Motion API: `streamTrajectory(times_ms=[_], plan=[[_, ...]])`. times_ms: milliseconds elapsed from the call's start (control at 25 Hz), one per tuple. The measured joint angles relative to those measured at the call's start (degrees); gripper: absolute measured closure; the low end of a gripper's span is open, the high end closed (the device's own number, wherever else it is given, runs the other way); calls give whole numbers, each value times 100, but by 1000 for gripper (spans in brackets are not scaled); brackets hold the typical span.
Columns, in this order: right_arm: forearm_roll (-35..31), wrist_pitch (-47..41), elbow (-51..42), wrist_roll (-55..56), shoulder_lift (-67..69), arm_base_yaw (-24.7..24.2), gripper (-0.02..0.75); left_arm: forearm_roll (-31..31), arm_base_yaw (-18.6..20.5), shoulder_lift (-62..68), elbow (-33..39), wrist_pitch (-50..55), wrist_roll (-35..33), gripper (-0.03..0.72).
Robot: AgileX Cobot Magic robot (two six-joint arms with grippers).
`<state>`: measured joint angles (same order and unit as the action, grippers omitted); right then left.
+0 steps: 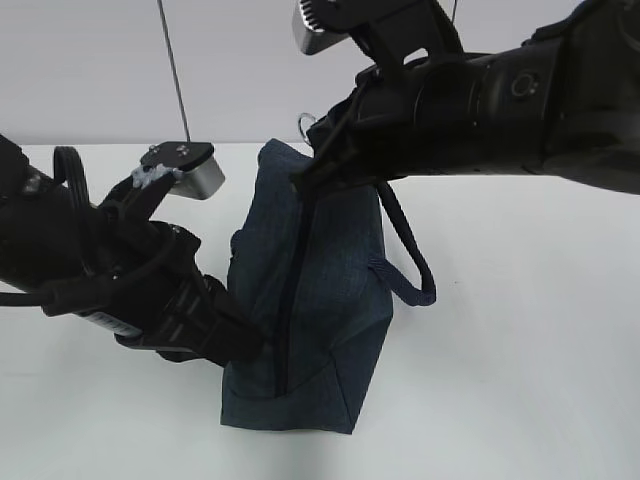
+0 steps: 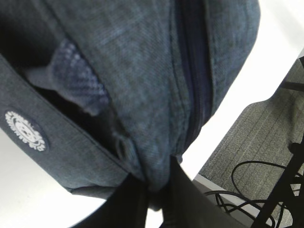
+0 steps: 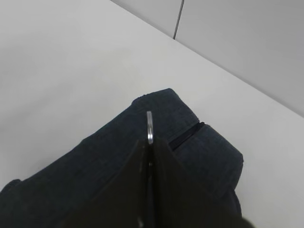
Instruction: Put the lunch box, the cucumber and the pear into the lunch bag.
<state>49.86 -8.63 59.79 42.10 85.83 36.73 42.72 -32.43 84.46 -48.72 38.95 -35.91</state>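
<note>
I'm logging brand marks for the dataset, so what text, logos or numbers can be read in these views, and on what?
No text can be read.
Lunch bag: a round white badge on its side panel, its pattern too blurred to read.
Right arm housing: a small circular symbol, not a word.
Left gripper and right gripper: no markings visible.

Your exterior camera looks down at a slant across the bench point(image 1: 520, 350). Both wrist cameras sit close on the lunch bag point(image 1: 310, 290), which all three views share.
</note>
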Motion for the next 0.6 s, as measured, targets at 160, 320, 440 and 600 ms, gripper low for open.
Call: streamTrajectory(times_ms=[160,320,440,600], plan=[[62,17,131,0,171,-221,738,0,0,0,0,72,0,683],[124,57,290,0,308,-495,738,13,0,0,0,104,0,683],[173,174,408,9,442,-681,738,31,0,0,0,132,0,683],[252,327,538,9,623,-901,738,42,0,0,-7,149,0,683]])
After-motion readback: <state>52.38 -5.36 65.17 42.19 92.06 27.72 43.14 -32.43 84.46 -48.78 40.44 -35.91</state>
